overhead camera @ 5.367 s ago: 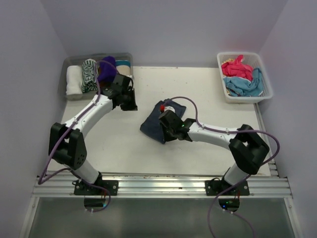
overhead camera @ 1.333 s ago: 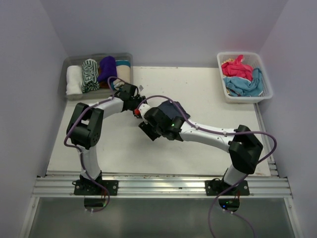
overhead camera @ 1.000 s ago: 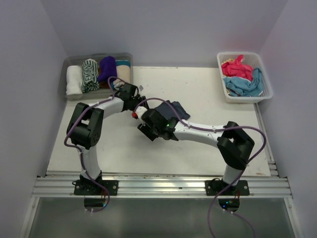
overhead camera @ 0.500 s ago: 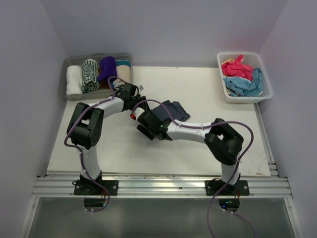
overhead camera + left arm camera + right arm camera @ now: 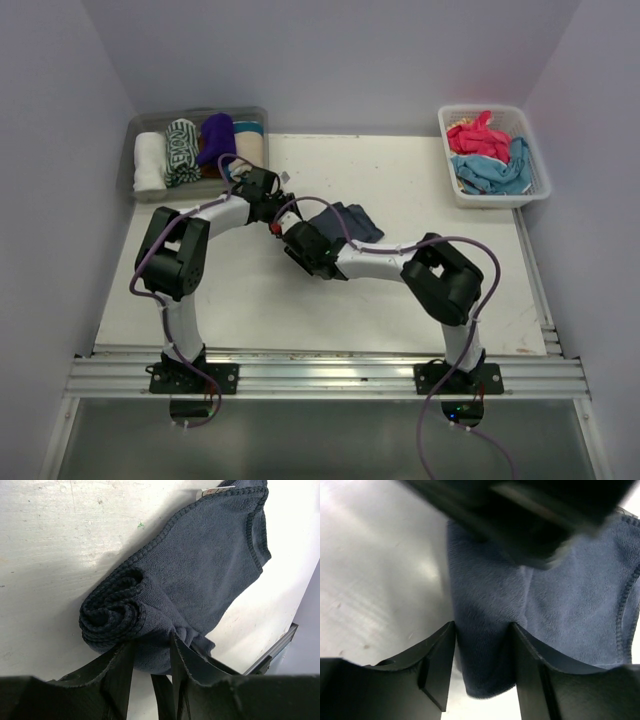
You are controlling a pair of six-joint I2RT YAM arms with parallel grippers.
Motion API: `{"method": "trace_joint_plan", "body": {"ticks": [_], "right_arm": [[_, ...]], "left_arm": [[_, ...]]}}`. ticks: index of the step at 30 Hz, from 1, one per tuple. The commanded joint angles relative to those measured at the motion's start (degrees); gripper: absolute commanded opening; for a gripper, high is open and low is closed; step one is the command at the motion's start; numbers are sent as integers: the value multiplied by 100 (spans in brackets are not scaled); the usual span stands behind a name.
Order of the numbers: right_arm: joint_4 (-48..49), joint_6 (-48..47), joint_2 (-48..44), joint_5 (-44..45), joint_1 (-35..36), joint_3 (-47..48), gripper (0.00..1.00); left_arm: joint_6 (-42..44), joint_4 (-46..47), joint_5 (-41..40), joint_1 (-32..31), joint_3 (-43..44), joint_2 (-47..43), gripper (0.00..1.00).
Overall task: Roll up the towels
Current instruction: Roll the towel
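A dark navy towel lies mid-table, its left end wound into a roll and the rest flat. My left gripper is part open around the roll's near end, and in the top view the left gripper sits at the towel's left edge. My right gripper has the rolled edge between its fingers, with both pads against the cloth. It meets the towel from the front. The left gripper's black body fills the top of the right wrist view.
A clear plastic tub at the back left holds several rolled towels, white, green-patterned, purple and cream. A white lattice basket at the back right holds loose pink and light blue towels.
The left arm came from the tub to the towel's left end. Over the last second the right arm's elbow folded leftward, uncovering more navy cloth, while both grippers stayed at the roll.
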Motion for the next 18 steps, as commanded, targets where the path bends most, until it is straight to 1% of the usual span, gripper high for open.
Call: {"method": "trace_joint_plan", "body": {"ticks": [1, 3, 4, 5, 7, 8, 9, 10, 11, 12, 14, 15, 16, 18], "right_arm": [[176, 422, 206, -96, -277, -154, 50], [229, 520, 206, -281, -426, -190, 46], [220, 607, 215, -317, -479, -207, 42], [220, 643, 206, -369, -558, -225, 33], [229, 713, 171, -527, -611, -242, 23], [238, 731, 145, -580, -620, -251, 11], [238, 740, 118, -702, -629, -260, 7], [220, 784, 48, -799, -629, -260, 1], [212, 802, 13, -896, -637, -269, 0], [203, 819, -40, -1088, -646, -286, 0], [176, 951, -189, -1291, -664, -339, 0], [202, 1003, -242, -1423, -690, -374, 0], [229, 1126, -356, -1720, -734, -479, 0], [247, 1241, -462, -1977, -778, -558, 0]], "left_arm": [[90, -154, -150, -25, 131, -52, 38], [108, -198, -132, -16, 140, -87, 40], [117, -225, -141, -25, 148, -139, 41], [126, -225, -141, -16, 149, -183, 42], [152, -286, -141, -16, 166, -262, 47], [170, -321, -149, -16, 192, -289, 50], [196, -400, -167, -16, 219, -341, 55], [205, -435, -219, -16, 228, -386, 59], [214, -471, -229, -7, 254, -421, 63], [240, -549, -246, -7, 271, -508, 70], [223, -585, -237, 71, 280, -640, 76], [222, -594, -229, 98, 280, -815, 81], [214, -594, -220, 177, 280, -904, 83], [240, -629, -194, 274, 263, -1175, 85]]}}
